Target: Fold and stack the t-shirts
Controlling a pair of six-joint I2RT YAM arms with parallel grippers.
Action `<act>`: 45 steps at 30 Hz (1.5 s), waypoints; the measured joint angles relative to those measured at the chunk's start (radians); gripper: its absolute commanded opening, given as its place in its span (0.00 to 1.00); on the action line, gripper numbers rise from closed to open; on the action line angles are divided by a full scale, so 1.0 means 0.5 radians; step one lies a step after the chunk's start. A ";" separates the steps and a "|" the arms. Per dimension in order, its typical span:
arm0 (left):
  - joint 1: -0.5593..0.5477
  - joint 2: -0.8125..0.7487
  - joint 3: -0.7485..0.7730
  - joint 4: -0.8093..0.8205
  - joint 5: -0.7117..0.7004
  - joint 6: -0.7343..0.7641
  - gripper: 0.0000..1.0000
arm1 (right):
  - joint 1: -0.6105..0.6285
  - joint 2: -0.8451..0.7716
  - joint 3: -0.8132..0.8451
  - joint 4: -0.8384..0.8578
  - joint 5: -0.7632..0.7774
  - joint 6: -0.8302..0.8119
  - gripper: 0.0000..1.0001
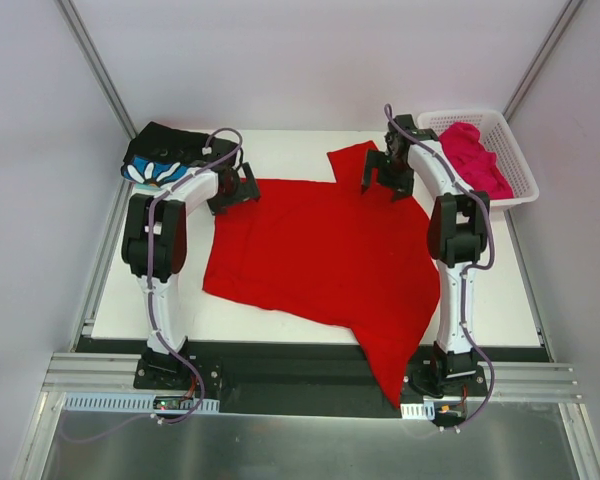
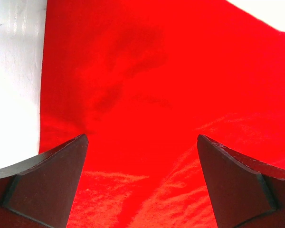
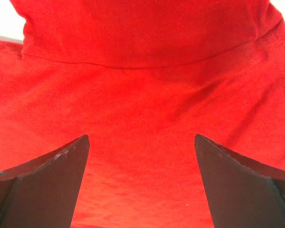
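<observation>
Hanging over the table [image 1: 120,300] edge at five o'clock, the red t-shirt [image 1: 320,250] could slide off when tugged; left gripper [image 1: 240,188] at ten and right gripper [image 1: 385,188] at one hover released, empty.

Red t-shirt [image 1: 320,250] spread on table [image 1: 280,150], corner overhanging near edge.

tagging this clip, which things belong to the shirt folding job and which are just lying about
Job: red t-shirt, spread flat; magenta-pink t-shirt, far right; black flower-print t-shirt, far left.
Lying about: white lattice basket, holding the pink one.
</observation>
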 measured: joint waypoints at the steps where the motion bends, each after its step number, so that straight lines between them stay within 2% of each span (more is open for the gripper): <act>1: 0.000 0.013 0.008 -0.013 -0.001 0.005 0.99 | 0.003 0.002 0.000 0.000 0.004 -0.001 0.96; 10: 0.000 0.095 0.089 -0.067 -0.001 0.021 0.99 | 0.002 0.153 0.017 -0.058 0.049 0.000 0.96; 17: 0.000 0.170 0.182 -0.098 0.001 0.021 0.99 | -0.008 0.273 0.209 -0.150 0.066 0.009 0.96; 28: 0.001 0.394 0.529 -0.147 0.018 0.020 0.99 | -0.109 0.392 0.426 -0.206 -0.058 0.039 0.96; 37: 0.005 0.514 0.723 -0.158 0.038 0.019 0.99 | -0.217 0.436 0.500 -0.102 -0.201 0.053 0.96; 41: 0.005 0.487 0.679 -0.134 0.033 0.018 0.99 | -0.227 0.392 0.419 -0.006 -0.252 0.043 0.96; 45: 0.005 0.256 0.388 -0.114 -0.010 0.019 0.99 | -0.197 0.194 0.119 0.047 -0.256 0.020 0.96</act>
